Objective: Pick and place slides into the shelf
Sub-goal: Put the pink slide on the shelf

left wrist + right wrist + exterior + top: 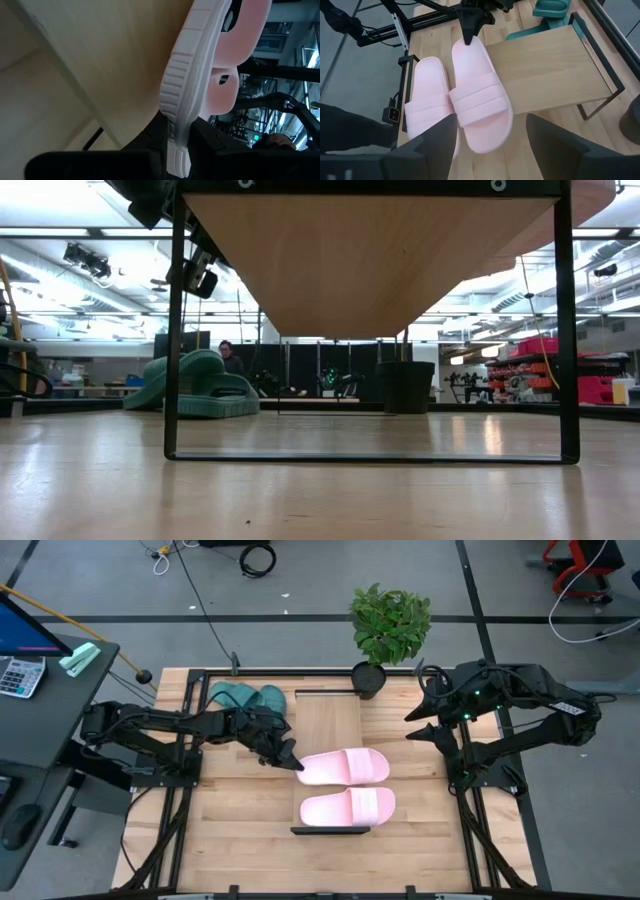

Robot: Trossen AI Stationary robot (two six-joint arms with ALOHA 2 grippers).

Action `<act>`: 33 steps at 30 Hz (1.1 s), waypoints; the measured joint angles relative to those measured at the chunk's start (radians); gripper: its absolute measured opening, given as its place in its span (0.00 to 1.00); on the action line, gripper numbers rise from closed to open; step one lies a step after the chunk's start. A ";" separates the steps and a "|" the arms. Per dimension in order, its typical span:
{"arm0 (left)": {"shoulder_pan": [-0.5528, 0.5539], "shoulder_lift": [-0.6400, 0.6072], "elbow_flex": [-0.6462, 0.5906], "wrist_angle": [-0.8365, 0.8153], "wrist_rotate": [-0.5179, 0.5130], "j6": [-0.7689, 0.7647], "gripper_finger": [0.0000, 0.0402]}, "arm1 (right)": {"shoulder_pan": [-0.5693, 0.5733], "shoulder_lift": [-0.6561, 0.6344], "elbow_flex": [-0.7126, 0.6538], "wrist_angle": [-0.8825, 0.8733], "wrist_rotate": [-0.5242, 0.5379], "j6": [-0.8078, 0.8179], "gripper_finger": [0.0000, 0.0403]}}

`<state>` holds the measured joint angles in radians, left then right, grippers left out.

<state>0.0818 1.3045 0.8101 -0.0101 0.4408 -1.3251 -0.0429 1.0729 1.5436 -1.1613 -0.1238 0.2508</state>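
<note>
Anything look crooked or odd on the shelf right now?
Not really. Both pink slides lie flat and parallel on the shelf. The left claw grips one's heel edge; the teal pair waits behind.

The high view looks straight down on the whole table (250, 830). The low view sits at table height, looking level under the shelf (380, 260). The left wrist view presses close on a pink slide (200, 75) at its tool; the right wrist view sees the same slide from farther off.
</note>
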 joint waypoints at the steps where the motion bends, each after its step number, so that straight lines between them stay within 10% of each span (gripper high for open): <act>1: 0.000 0.000 0.000 0.000 0.000 0.000 0.13 | 0.000 0.000 0.000 0.001 0.002 0.000 0.61; 33: -0.022 0.050 0.000 0.066 -0.002 -0.012 0.13 | -0.001 0.000 0.000 0.008 0.019 -0.007 0.61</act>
<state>0.0596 1.3543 0.8104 0.0555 0.4385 -1.3370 -0.0437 1.0725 1.5436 -1.1534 -0.1047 0.2433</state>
